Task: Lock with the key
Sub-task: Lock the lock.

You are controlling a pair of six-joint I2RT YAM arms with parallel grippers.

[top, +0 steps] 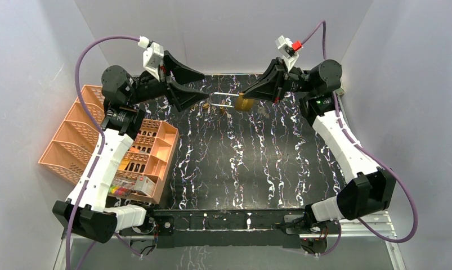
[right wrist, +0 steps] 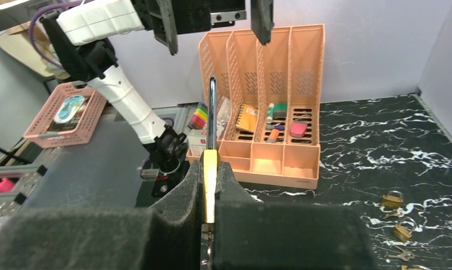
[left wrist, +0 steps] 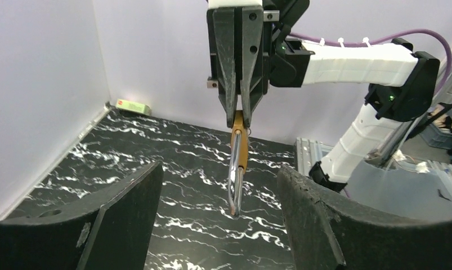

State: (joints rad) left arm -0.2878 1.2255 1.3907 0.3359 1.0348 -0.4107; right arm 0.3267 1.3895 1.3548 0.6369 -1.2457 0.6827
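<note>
Rising from the near edge of the black, white-veined marble-pattern table [top: 229, 169], both arms reach toward its far middle. On the left stands a peach plastic slotted desk organizer [top: 66, 140], with small stationery in its front compartments. Beyond it, in the air above the far part of the table, the right gripper [top: 253, 95] is clamped on the body of a brass padlock [top: 244, 102]. The padlock is held edge-on, with its long silver shackle [top: 223, 99] pointing at the left gripper [top: 204, 85]. That gripper stands wide, its two black fingers [left wrist: 128, 214] spread on either side of the shackle's tip and touching neither shackle nor body. Whether the shackle is latched cannot be told. Below this meeting point, several small loose brass padlocks [right wrist: 392, 199] lie on the table with small keys [right wrist: 401, 256] beside them.
</note>
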